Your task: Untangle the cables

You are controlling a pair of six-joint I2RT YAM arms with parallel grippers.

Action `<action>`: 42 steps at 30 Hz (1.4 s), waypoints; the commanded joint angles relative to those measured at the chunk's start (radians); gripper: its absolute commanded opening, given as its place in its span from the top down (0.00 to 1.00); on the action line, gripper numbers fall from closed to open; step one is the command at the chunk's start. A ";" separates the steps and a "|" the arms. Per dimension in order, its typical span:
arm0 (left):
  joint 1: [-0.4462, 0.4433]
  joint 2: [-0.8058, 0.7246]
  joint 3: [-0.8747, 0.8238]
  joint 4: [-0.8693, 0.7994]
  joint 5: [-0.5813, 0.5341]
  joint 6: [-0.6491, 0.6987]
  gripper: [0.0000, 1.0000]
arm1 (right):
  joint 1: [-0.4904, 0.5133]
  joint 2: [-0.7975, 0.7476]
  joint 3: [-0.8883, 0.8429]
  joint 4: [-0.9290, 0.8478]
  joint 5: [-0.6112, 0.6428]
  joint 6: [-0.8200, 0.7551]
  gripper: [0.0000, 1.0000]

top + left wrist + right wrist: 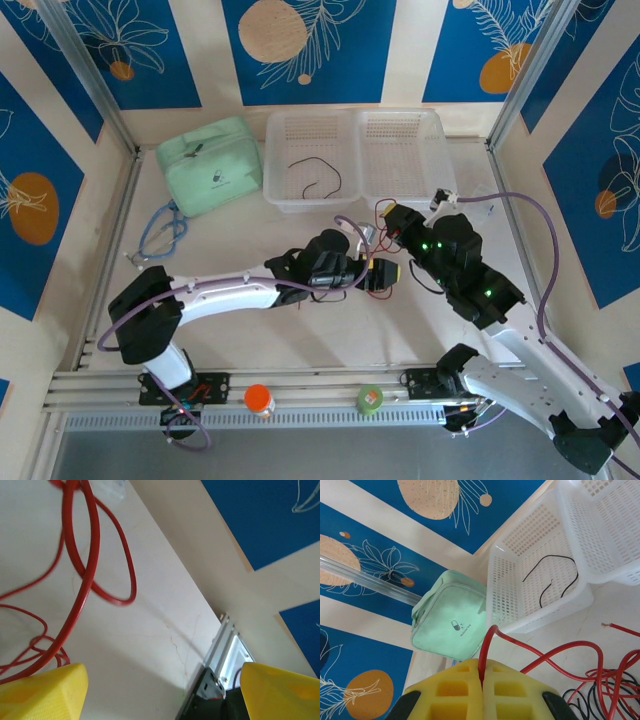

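Left jaws are held released over the tabletop point(160, 645) beside the tangled cables point(96, 545); right jaws are clenched on one red cable point(483, 655). Beyond, a black cable point(555, 556) is seen lying in a basket point(501, 580).

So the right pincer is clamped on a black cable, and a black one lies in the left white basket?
No: the right pincer is clamped on a red cable, as the right wrist view shows. A black cable does lie in the left white basket.
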 commanded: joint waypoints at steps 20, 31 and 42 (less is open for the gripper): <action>0.017 -0.015 0.076 -0.080 -0.337 0.126 0.48 | 0.073 -0.087 -0.010 -0.035 0.019 0.121 1.00; 0.043 -0.080 0.007 -0.147 -0.444 0.156 0.90 | 0.093 -0.162 0.033 -0.160 0.110 0.057 1.00; 0.075 -0.290 -0.127 -0.325 -0.651 0.301 0.78 | 0.083 -0.072 0.251 -0.518 0.134 -0.311 1.00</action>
